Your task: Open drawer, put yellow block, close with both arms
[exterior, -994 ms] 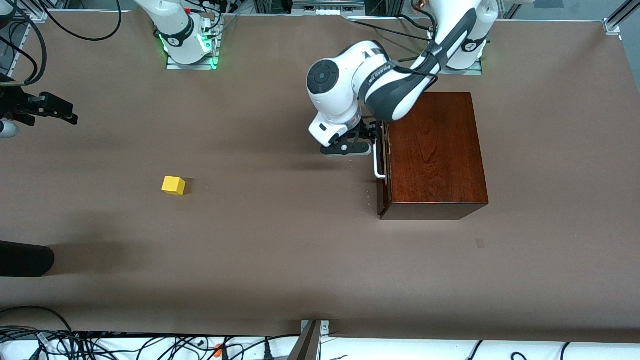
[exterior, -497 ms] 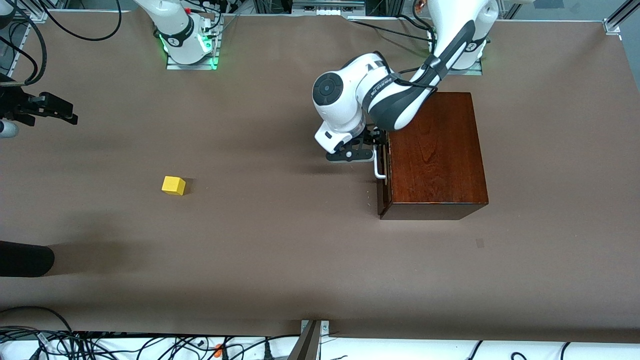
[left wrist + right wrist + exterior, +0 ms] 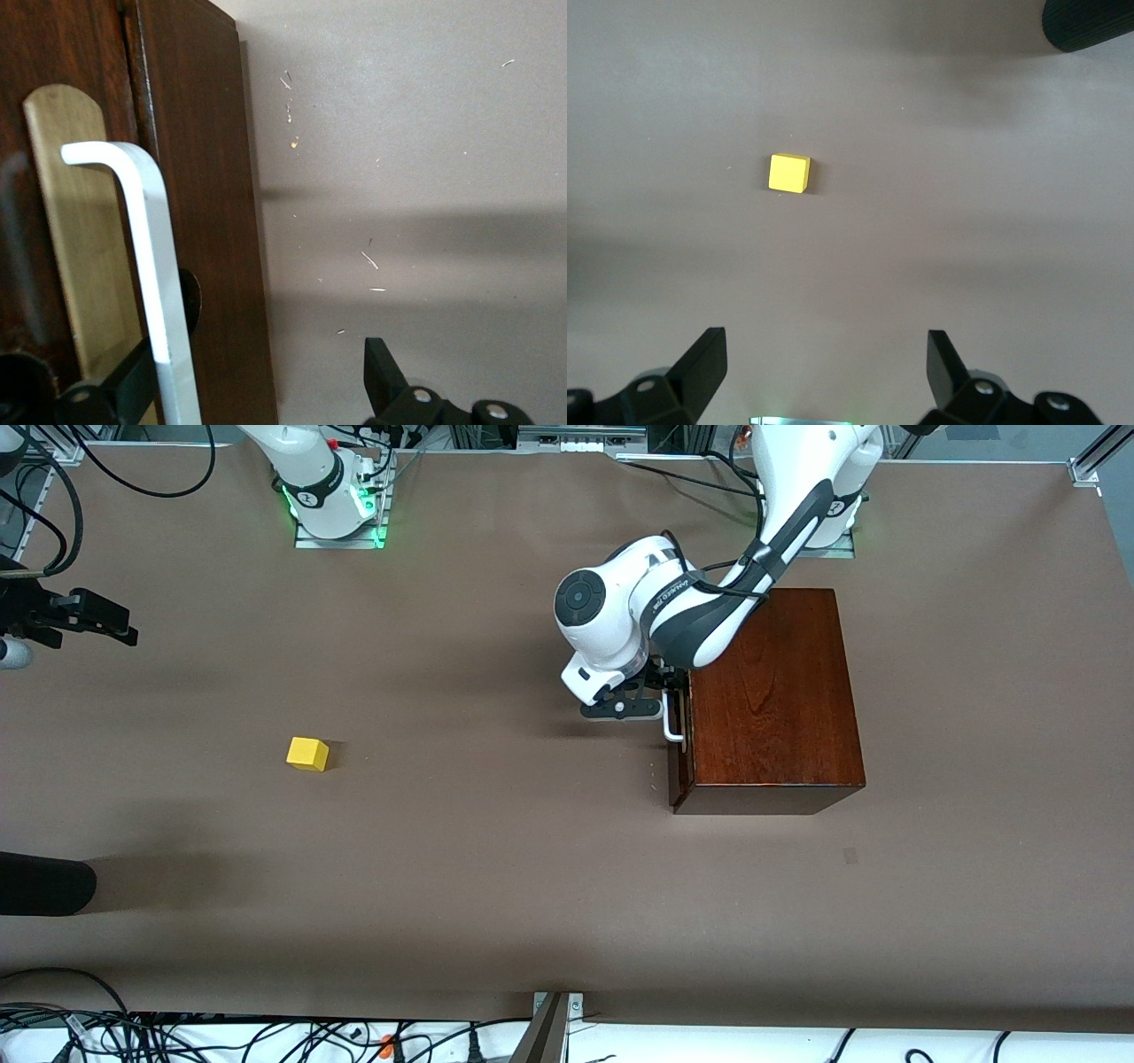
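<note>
Left arm has swung in closer since the earlier frames, bringing the left gripper [image 3: 660,707] up to the white bar handle [image 3: 671,722] of the drawer [image 3: 679,726]. Left wrist view: jaws spread, one finger [image 3: 133,385] tucked under the bar against the drawer front, the other out over the table [image 3: 496,886], so the handle [image 3: 146,266] sits between them, not yet clamped. Drawer looks shut, flush in the mahogany box [image 3: 771,700], which sits toward the left arm's end of the table.

Yellow block [image 3: 307,754] lies well apart from the box, toward the right arm's end. Right gripper [image 3: 824,363] hangs high over the table edge, jaws wide, empty, waiting; block [image 3: 788,173] visible below it.

Handling guess: handle is rigid, smooth, likely slippery, so grip mid-bar and pull straight out; box looks heavy enough to stay put but might slide. Block looks light, hard, flat-sided; pinch two parallel faces.
</note>
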Robot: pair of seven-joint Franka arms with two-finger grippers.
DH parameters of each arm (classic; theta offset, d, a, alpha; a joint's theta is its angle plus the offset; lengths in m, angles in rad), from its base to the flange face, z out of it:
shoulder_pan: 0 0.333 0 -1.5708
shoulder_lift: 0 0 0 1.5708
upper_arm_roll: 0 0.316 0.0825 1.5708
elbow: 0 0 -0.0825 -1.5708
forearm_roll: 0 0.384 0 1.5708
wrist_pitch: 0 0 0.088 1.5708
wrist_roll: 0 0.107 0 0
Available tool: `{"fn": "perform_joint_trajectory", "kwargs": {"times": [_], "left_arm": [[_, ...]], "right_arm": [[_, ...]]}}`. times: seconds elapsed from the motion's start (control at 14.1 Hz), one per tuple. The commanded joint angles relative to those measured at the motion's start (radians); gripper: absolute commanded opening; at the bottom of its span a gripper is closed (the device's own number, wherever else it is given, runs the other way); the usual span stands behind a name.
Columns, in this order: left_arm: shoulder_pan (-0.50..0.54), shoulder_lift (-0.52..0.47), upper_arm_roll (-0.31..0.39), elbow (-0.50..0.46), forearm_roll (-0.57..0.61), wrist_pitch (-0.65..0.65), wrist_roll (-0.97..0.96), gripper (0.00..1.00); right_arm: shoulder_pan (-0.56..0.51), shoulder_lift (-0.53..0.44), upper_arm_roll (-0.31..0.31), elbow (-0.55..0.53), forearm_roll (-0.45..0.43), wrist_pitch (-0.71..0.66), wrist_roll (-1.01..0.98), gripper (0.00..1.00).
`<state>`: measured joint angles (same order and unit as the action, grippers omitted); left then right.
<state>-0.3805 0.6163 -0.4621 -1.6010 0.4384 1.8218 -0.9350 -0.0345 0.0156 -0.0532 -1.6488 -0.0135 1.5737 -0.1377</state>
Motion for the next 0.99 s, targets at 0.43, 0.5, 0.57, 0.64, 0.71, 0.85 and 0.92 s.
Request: {"fn": "perform_joint_trajectory", "kwargs": {"times": [0.43, 0.5, 0.57, 0.64, 0.71, 0.85, 0.92], "left_arm": [[-0.014, 0.025, -0.006, 0.015, 0.031, 0.042, -0.053, 1.00], [-0.026, 0.037, -0.006, 0.038, 0.031, 0.042, -0.054, 1.00], [-0.038, 0.048, -0.006, 0.061, 0.030, 0.042, -0.062, 1.00], [-0.044, 0.056, -0.006, 0.072, 0.030, 0.042, -0.076, 1.00], [-0.047, 0.063, -0.006, 0.075, 0.030, 0.042, -0.080, 1.00], [-0.072, 0.074, -0.006, 0.085, 0.020, 0.042, -0.082, 1.00], [-0.075, 0.079, -0.007, 0.101, 0.017, 0.042, -0.082, 1.00]], "right_arm": [[-0.012, 0.001, 0.006, 0.009, 0.017, -0.014, -0.014, 1.00], [-0.012, 0.001, 0.006, 0.009, 0.017, -0.014, -0.014, 1.00], [-0.012, 0.001, 0.006, 0.009, 0.018, -0.014, -0.014, 1.00], [-0.012, 0.001, 0.006, 0.009, 0.017, -0.014, -0.014, 1.00], [-0.012, 0.001, 0.006, 0.009, 0.017, -0.014, -0.014, 1.00], [-0.012, 0.001, 0.006, 0.009, 0.017, -0.014, -0.014, 1.00], [-0.012, 0.001, 0.006, 0.009, 0.017, -0.014, -0.014, 1.00]]}}
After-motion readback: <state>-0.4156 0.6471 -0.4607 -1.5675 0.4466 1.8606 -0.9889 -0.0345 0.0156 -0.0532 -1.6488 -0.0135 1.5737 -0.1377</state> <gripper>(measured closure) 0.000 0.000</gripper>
